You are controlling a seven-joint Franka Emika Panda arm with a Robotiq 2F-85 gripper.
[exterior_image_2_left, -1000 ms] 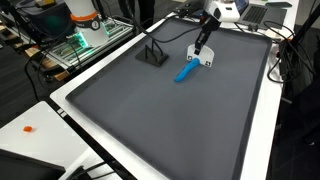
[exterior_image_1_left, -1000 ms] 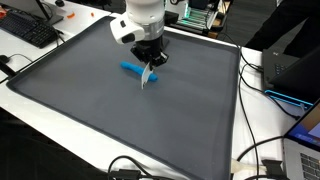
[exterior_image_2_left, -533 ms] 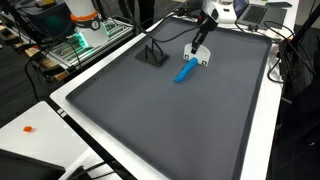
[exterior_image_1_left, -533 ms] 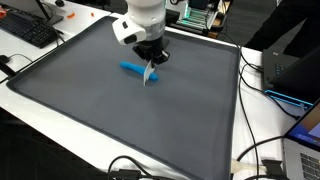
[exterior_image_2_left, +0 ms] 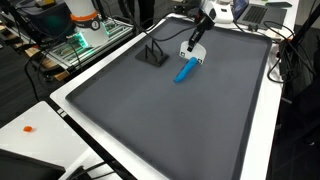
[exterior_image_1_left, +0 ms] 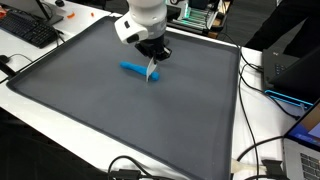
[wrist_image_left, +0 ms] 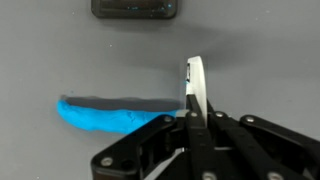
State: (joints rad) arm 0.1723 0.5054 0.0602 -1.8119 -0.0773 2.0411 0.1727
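Right over one end of the blue stick (exterior_image_1_left: 133, 68), hand (exterior_image_1_left: 152, 61) pressed together, pinching a broad white blade (exterior_image_1_left: 152, 74) by its upper part. Blade pointing down beside that end of the stick; touching it or not, cannot tell. Stick lying flat on the grey mat (exterior_image_1_left: 100, 110), visible in both exterior views. Well apart from the stick, a small black stand (exterior_image_2_left: 152, 55), showing in the wrist view at the top edge.

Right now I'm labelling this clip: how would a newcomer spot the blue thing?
Find the big grey mat filling the scene. Beside the gripper pinching a white blade lies a long piece, the only blue thing there.
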